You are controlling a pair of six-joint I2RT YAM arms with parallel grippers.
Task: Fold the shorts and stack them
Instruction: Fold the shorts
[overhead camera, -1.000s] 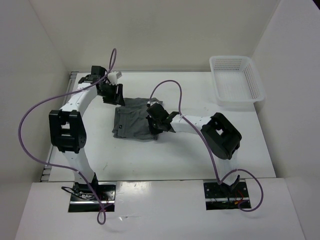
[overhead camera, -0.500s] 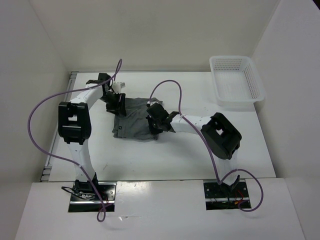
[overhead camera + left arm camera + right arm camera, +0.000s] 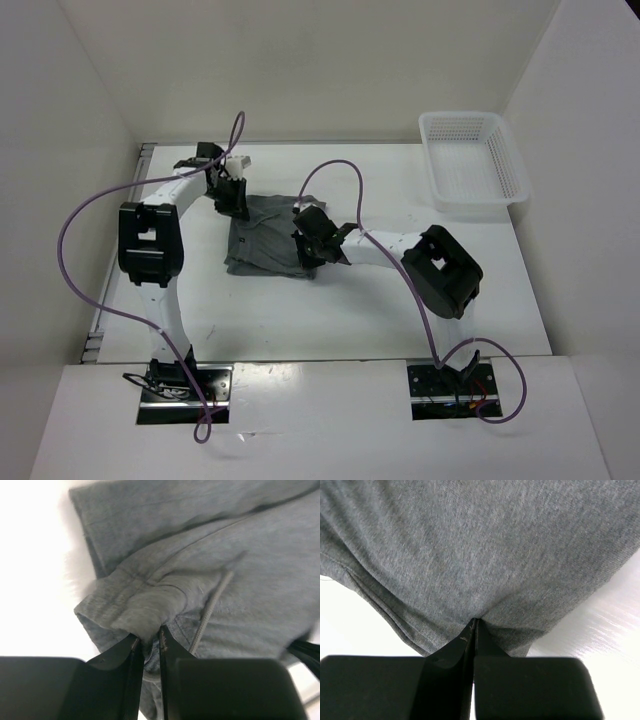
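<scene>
My left pincer (image 3: 147, 641) and right pincer (image 3: 473, 623) both pinch the limp, light shorts (image 3: 262, 248); thick hems should hold best.

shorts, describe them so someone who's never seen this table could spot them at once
On the white table, a little left of its middle, lies a rumpled cloth: the shorts. The left claw pinches its far corner and the right claw its right edge. It is the only soft grey thing; the basket at the far right is white mesh.
</scene>
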